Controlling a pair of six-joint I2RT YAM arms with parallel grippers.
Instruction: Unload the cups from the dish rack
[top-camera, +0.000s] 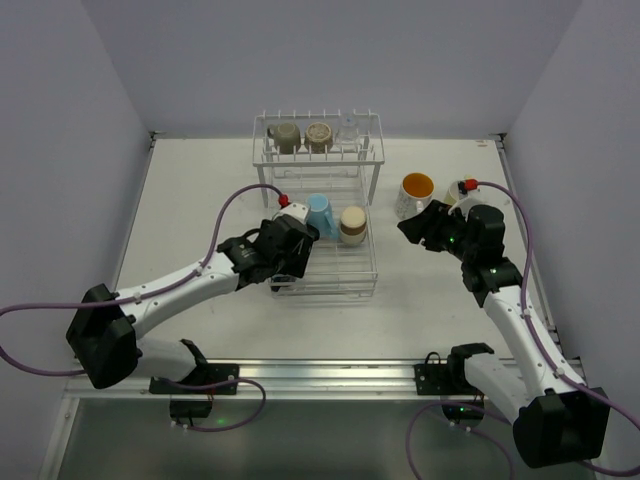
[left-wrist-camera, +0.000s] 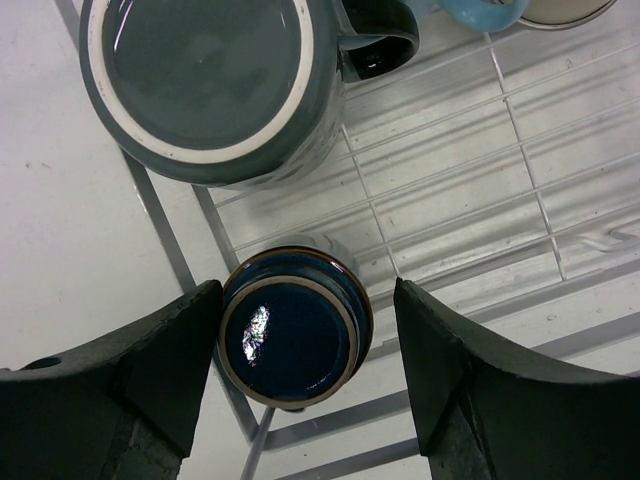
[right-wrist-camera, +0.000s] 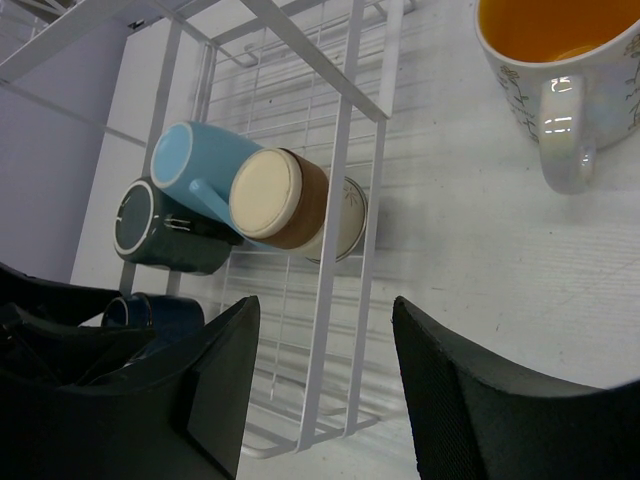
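The small dark blue cup with the brown rim stands upside down in a corner of the white wire dish rack. It sits right between the left fingers. One finger is right up against its side, touching or almost. The other finger has a gap before it. So these fingers are spread around the cup and do not squeeze it yet.

I think this step is the grab. Next, the fingers need to close on the cup. Then they must lift it straight up over the rack wires and set it on the white counter.

Just past the fingertips is the big dark green cup, also bottom up. It is close, so the lift should not bump it. Past that lie the light blue cup and the brown cup with a cream bottom. Far beyond, on the top shelf, are an olive cup, a tan cup and a clear glass.

The white cup with orange inside is out of the rack and stands on the counter. It is just ahead of the right fingers. Those fingers are apart and hold nothing.

The left arm stretches forward and bends down over the near end of the rack. The right arm reaches up beside the rack, tipped toward the white cup.
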